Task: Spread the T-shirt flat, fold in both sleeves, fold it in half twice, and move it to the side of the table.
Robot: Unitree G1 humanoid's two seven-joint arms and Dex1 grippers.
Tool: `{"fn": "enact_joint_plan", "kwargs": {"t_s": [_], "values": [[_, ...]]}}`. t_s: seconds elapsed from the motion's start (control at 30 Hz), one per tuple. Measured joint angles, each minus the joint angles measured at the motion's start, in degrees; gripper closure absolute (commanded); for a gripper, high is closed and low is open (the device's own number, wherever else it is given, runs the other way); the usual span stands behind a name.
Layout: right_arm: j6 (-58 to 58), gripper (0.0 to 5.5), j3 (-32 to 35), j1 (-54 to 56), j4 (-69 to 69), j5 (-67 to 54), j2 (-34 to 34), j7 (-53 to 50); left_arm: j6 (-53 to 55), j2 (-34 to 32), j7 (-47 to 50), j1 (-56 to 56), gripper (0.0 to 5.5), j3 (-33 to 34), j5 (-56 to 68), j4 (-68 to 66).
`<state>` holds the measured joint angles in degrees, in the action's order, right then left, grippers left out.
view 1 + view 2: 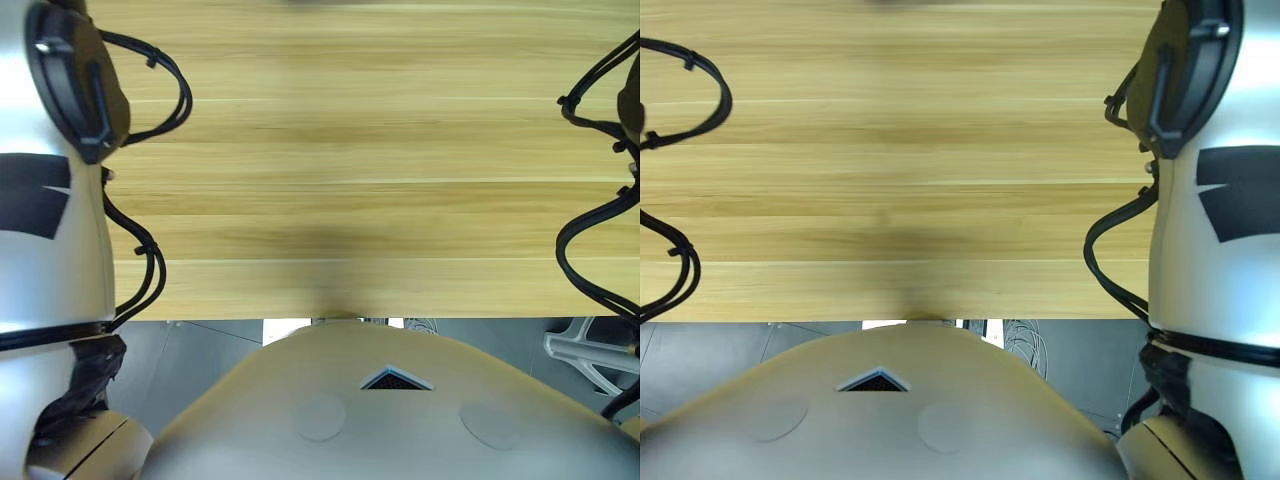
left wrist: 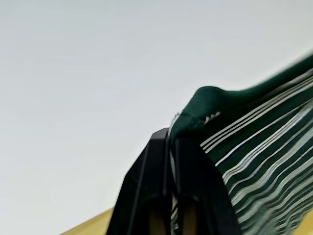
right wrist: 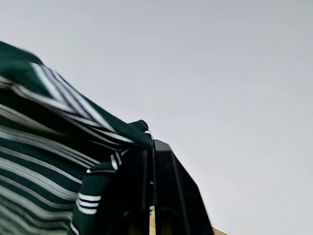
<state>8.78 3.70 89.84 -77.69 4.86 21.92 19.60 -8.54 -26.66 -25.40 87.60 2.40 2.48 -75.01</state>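
The T-shirt (image 2: pixel 259 142) is dark green with thin white stripes. In the left wrist view my left gripper (image 2: pixel 171 147) is shut on a hemmed edge of it, the cloth pinched between the black fingers (image 2: pixel 151 171) and hanging away to one side. In the right wrist view my right gripper (image 3: pixel 149 156) is shut on another edge of the T-shirt (image 3: pixel 44 142), with the striped cloth bunched beside its black fingers (image 3: pixel 168 181). Both grippers hold the cloth up against a plain pale background. My arms rise past the left and right edges of the eye views.
A light wooden table (image 1: pixel 340 170) spans the eye views, its near edge (image 1: pixel 340 316) just in front of me. Black cables (image 1: pixel 150 250) run along both arms. Grey floor and a white chair base (image 1: pixel 585 355) lie below the table edge.
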Motion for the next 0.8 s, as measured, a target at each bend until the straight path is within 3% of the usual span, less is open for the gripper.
{"fn": "enact_joint_plan", "kwargs": {"t_s": [0.17,0.27,0.43,0.57,0.67,0.8], "values": [[-0.8,5.50,-1.2,-2.9,-0.3,3.5,0.3,5.4,-0.2,0.4,0.1,0.4,5.49,0.1,-2.7,-1.4],[-0.4,5.50,-3.3,-12.8,-0.8,6.6,1.6,11.2,-1.7,3.0,-4.8,-4.1,5.49,-1.5,-4.7,-1.2],[8.1,5.50,-3.7,-31.7,-0.6,6.7,4.5,24.0,-6.3,6.0,-21.2,-30.0,5.49,-10.3,-9.3,4.4],[14.5,5.50,-1.7,-46.2,-0.3,3.9,4.7,35.8,-0.2,2.6,-33.3,-57.1,5.49,-13.3,-7.0,27.5],[17.1,5.50,-1.4,-51.1,0.4,1.8,4.9,44.3,7.3,-1.3,-37.7,-67.6,5.49,-13.0,-3.7,45.3],[22.3,5.50,-2.9,-60.8,9.6,-3.5,9.1,63.3,16.7,-9.1,-43.7,-83.8,5.49,-14.3,-0.4,72.3]]}}
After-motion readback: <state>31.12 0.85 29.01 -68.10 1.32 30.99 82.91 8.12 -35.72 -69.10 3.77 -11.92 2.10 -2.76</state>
